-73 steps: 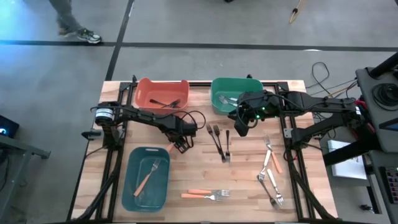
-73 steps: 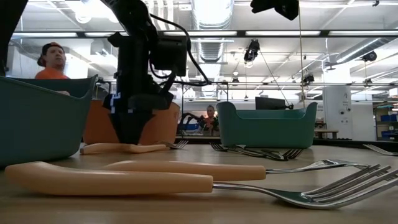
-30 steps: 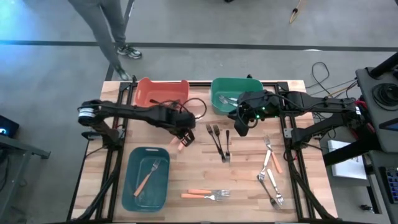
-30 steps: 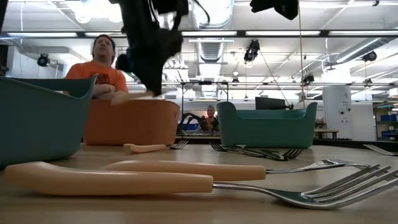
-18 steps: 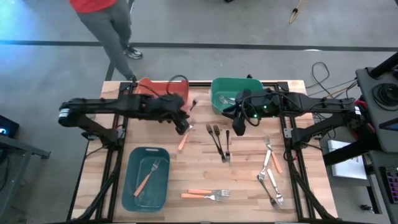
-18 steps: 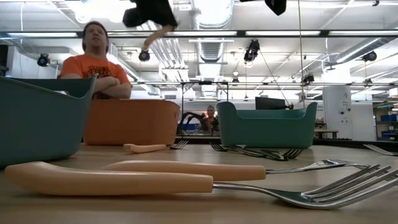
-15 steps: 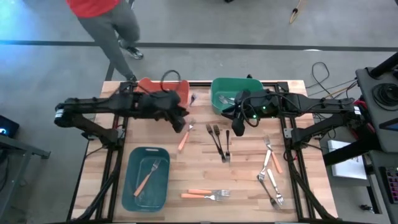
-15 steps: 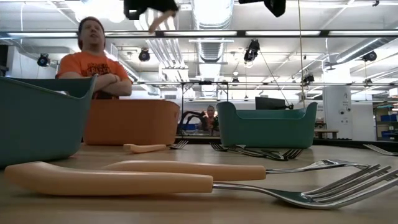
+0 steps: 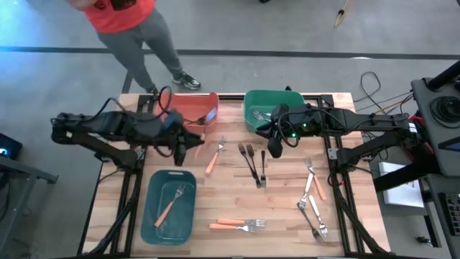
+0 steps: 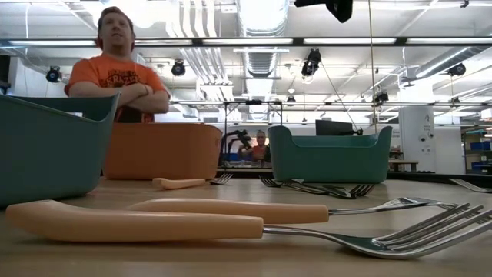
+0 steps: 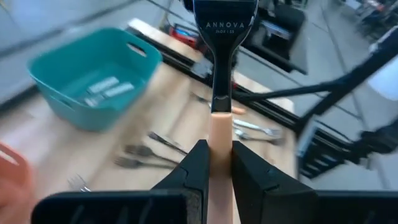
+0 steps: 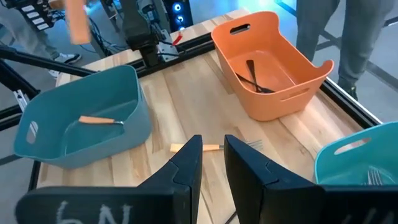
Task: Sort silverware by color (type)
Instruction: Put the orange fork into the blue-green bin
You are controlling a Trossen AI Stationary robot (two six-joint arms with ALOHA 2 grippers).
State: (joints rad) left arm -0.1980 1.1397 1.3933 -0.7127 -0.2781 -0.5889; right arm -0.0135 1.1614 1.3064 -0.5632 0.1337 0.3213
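Beside the orange plastic bin (image 9: 188, 106), the left gripper (image 11: 216, 163) was clamped on an orange-handled utensil (image 11: 219, 142) standing upright between its fingers.

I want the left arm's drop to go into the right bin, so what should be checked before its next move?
1. Grip: left gripper is shut on the orange-handled utensil: ok.
2. Matching bin: blue bin holds an orange-handled fork: ok.
3. Gripper over the blue bin: it hangs nearer the orange bin, short of the blue rim: not ok.
4. Right gripper clear of the path, over by the green bin: ok.
5. Person off the table, beyond its far edge: ok.
6. Kind of head on the held utensil: cannot tell.
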